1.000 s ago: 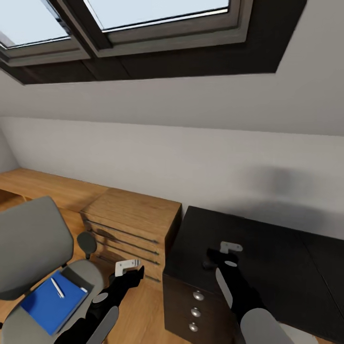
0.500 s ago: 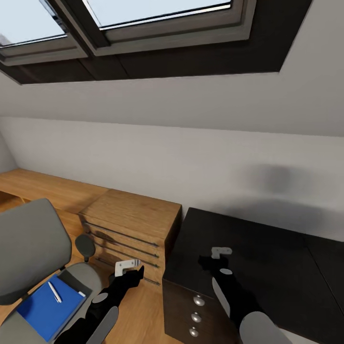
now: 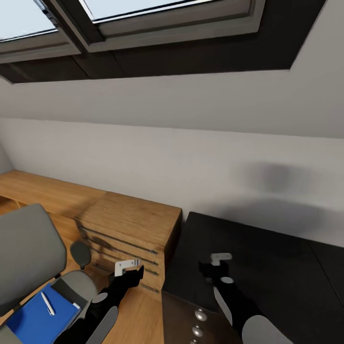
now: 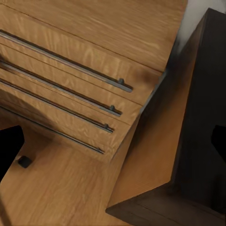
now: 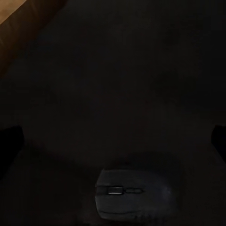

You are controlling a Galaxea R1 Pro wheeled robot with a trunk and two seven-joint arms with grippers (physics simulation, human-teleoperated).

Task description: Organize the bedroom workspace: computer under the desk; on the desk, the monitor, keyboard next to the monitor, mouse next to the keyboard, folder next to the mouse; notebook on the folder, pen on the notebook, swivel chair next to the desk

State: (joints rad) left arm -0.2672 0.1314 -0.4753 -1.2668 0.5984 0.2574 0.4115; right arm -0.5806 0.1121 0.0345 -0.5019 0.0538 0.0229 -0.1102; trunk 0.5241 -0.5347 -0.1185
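The mouse [image 5: 136,194] lies on the black surface [image 3: 267,267] beneath the right gripper [image 3: 210,272], long axis across its open, empty jaws. The left gripper [image 3: 136,272], jaws also apart and empty, hovers before the wooden dresser [image 3: 129,229], with the blue folder [image 3: 36,320] and the pen [image 3: 47,303] on the swivel chair [image 3: 28,253] at near left.

Glossy black desk [image 3: 267,258] top, dark mouse [image 5: 136,194] apparently resting on it, grey swivel chair [image 3: 28,253] seat bearing blue folder [image 3: 38,317]

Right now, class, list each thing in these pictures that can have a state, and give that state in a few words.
Folder: flat on the chair seat.
Pen: lying on the folder.
Chair: upright, beside the wooden dresser.
Dresser: drawers shut.
Desk: drawers shut.
Mouse: resting on the desk.
Left pincer: open, empty.
Right pincer: open, above the desk.
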